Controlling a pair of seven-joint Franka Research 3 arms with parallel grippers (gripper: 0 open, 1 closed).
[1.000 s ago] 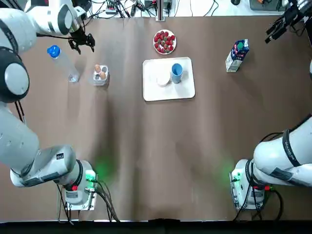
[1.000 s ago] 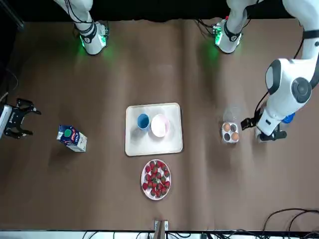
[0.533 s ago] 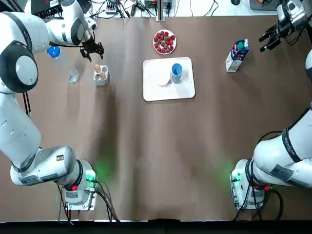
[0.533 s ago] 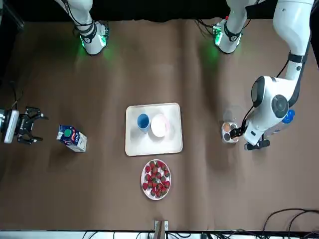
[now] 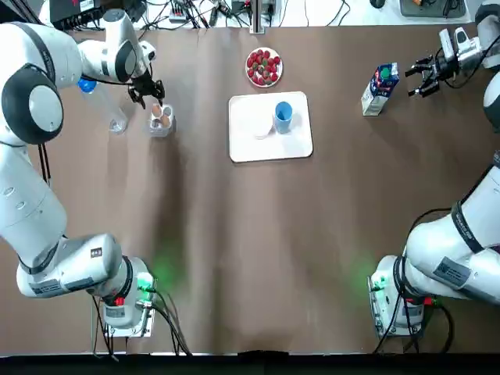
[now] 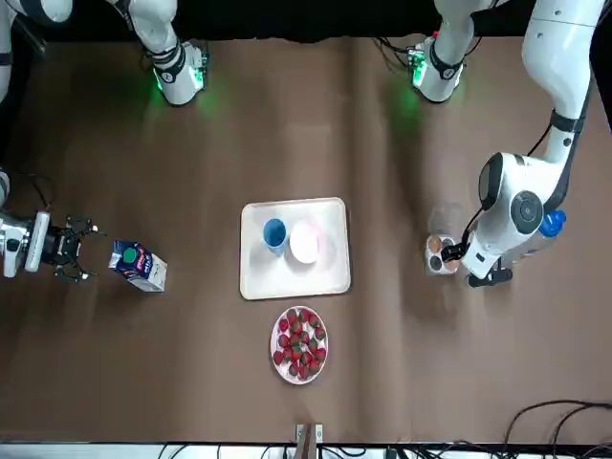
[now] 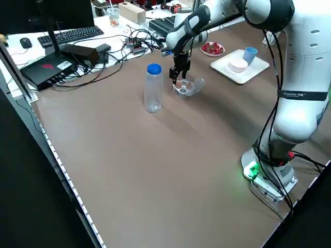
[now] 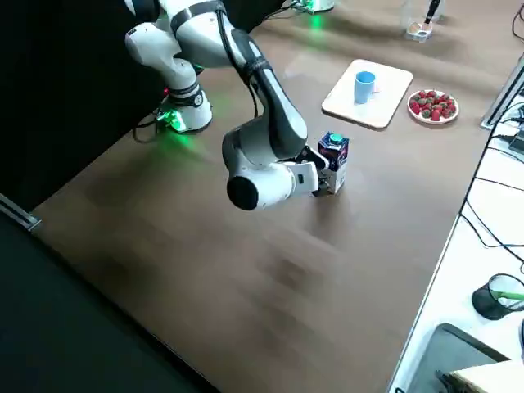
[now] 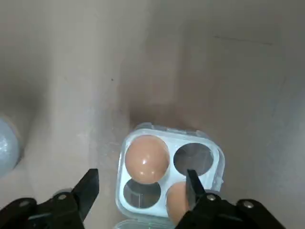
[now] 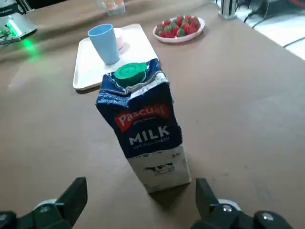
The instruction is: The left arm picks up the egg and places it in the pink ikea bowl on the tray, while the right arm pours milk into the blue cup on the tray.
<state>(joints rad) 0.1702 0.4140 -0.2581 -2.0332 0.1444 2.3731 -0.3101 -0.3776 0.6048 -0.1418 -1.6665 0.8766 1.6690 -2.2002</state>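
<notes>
— At the left end of the table (image 5: 234,234), what have you got?

— On my overhead feed, a clear water bottle (image 5: 101,100) with a blue cap stands upright. Just beside it the left gripper (image 5: 145,92) hangs over the egg holder (image 5: 160,119), pointing straight down.

— And its fingers?

— Spread apart, gripping nothing. My left wrist camera looks down on the holder from above. One egg (image 9: 147,158) sits in its cup in the span between the two fingers (image 9: 90,186). A second egg (image 9: 175,202) is partly hidden behind one of them. I cannot tell whether the tips touch the holder.

— What's in the middle?

— I see the white tray (image 5: 269,148), carrying the pink bowl (image 5: 260,125) and the blue cup (image 5: 283,116) side by side. The bowl is on the eggs' side. A plate of strawberries (image 5: 264,67) lies just beyond the tray, apart from it.

— And over on the right?

— I have the milk carton (image 5: 380,89) standing upright with its green cap on, well apart from the tray. The right gripper (image 5: 422,78) is just beside it on the outer side, fingers wide and holding nothing. On my right wrist camera the carton stands just ahead of the gap, touching neither finger.
</notes>
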